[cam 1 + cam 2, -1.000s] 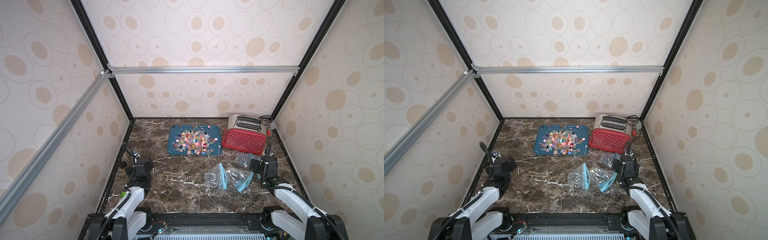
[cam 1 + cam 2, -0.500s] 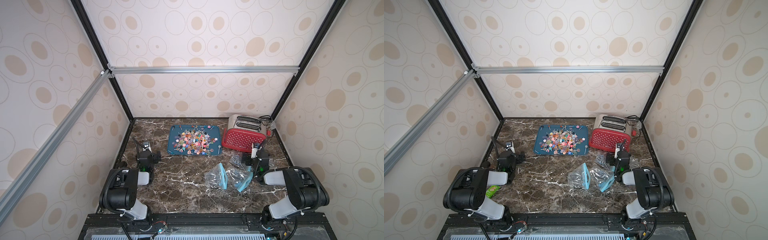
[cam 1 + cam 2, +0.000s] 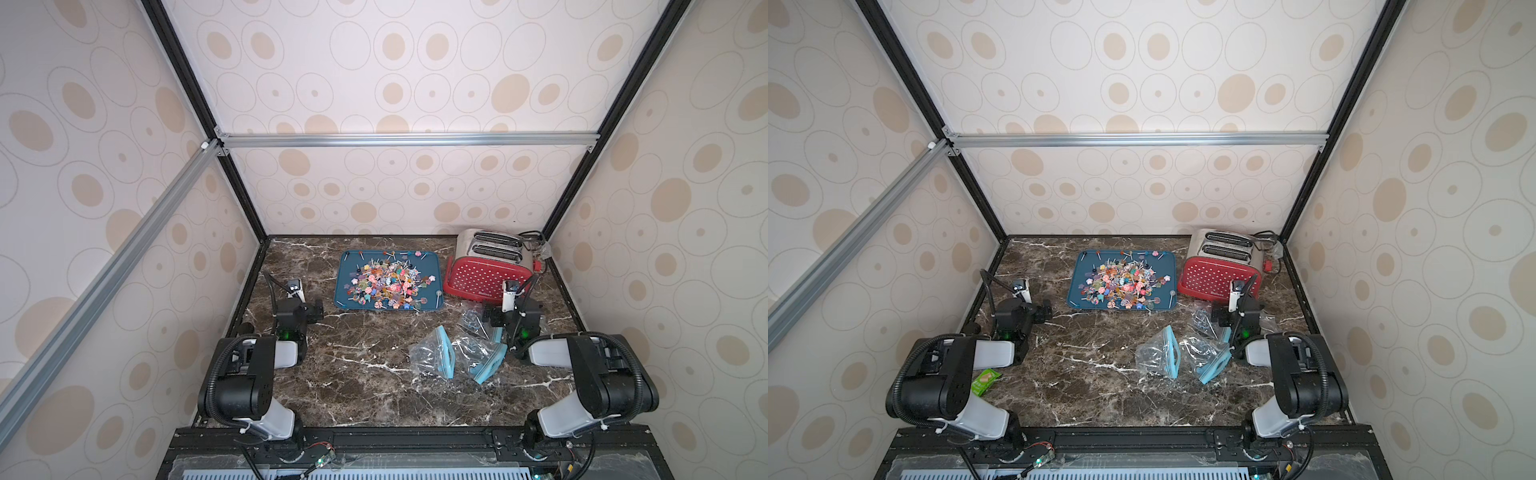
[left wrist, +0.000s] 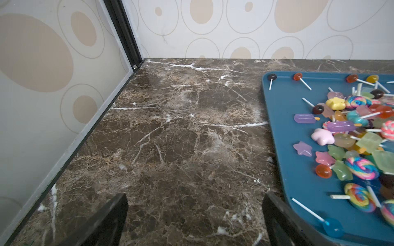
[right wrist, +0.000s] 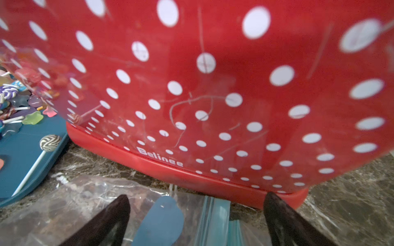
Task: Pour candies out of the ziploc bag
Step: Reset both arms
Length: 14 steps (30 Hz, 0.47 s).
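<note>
The candies (image 3: 386, 284) are tiny lollipops and ice-lolly shapes on thin white sticks: rainbow swirls, pastel stars in pink, yellow and green, and clear orange, red and blue balls. They lie in a loose heap on a dark teal tray (image 3: 347, 301) near the back of the table. A few strays sit along the tray's far rim, and a black-and-white swirled one (image 5: 50, 142) rests at the rim nearest the toaster.

Three clear bags with blue zip strips lie crumpled on the table in front of the tray, towards the right arm: two side by side (image 3: 430, 355) (image 3: 478, 357), and a third (image 3: 473, 320) just by the right gripper (image 5: 197, 197). That gripper is spread wide over the third bag's zip strip and pinches nothing, facing a red toaster (image 3: 486, 278) with white dots. The left gripper (image 4: 194, 198) is also spread wide, over bare table just beside the tray, and is empty.

The table (image 3: 353, 374) is dark brown marble with white veins. The walls (image 3: 395, 83) carry cream paper with tan ovals and thin rings, framed by black posts and crossed by a silver bar (image 3: 395, 139). A small green packet (image 3: 986, 380) lies beside the left arm.
</note>
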Available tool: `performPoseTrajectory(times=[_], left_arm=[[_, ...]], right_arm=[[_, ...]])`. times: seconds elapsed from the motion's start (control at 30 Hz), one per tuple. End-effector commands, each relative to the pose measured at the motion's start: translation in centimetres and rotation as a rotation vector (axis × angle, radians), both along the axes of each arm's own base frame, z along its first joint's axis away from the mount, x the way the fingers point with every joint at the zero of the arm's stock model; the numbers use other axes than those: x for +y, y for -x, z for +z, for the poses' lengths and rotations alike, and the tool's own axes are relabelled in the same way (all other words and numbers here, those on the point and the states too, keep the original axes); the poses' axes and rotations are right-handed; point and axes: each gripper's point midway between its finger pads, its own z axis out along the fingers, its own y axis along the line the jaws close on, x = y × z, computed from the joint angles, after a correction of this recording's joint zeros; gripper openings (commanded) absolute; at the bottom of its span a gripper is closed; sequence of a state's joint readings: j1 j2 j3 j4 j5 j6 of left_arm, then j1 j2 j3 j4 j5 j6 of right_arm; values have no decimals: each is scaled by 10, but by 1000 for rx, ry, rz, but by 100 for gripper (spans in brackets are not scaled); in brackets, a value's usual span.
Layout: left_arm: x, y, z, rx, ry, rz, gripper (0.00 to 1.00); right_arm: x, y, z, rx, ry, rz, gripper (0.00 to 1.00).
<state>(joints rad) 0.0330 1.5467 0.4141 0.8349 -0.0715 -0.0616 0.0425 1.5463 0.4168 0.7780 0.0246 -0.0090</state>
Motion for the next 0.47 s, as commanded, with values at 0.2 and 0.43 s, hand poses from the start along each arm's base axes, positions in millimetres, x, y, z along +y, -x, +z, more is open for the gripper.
performPoseTrajectory(times=[0.2,0.43], left_arm=[[2,-5,6,-9,-18,-12,99],[2,-4,8,-16,-22,-12,99]], right_arm=[[0,-4,8,-22,12,10,100],[5,3,30,-126,44,20,100]])
